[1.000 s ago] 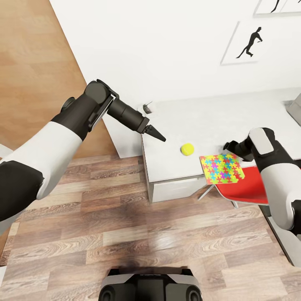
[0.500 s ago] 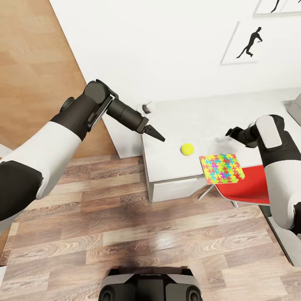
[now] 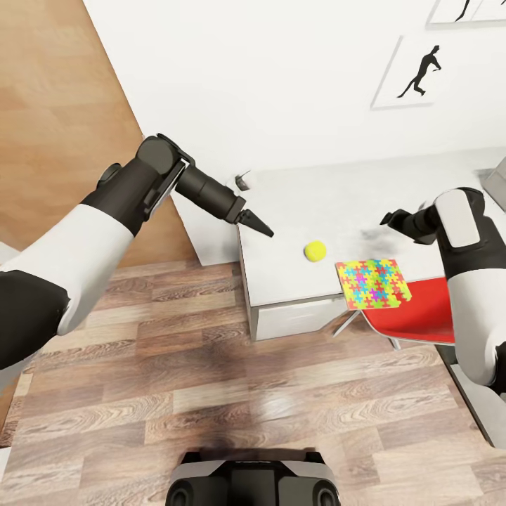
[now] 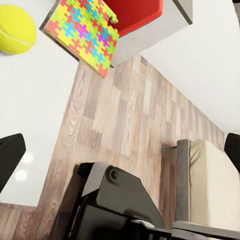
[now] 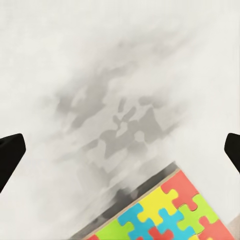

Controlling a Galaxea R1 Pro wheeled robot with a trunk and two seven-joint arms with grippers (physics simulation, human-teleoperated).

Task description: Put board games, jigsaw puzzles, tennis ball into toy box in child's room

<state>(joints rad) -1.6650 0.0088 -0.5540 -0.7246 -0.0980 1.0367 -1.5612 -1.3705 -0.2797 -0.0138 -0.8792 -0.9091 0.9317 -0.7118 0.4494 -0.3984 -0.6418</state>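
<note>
Above the worktop (image 3: 330, 204), the right gripper (image 3: 391, 218) has lifted off the jigsaw puzzle (image 3: 372, 283) and moved toward 12 o'clock, fingers wide and empty. The puzzle remains overhanging the worktop's near edge, so it still needs a grasp. The tennis ball (image 3: 315, 249) lies at its 10 o'clock. The left gripper (image 3: 261, 226) hovers at the ball's 10 o'clock, forearm angled down; its fingers are wide and empty.

Yellow-green ball (image 3: 315, 249) on the pale grey table (image 3: 337, 204), puzzle (image 3: 372, 282) a patchwork of yellow, blue, pink, green, red chair (image 3: 414, 316), brown wood-grain floor (image 3: 211, 393).
</note>
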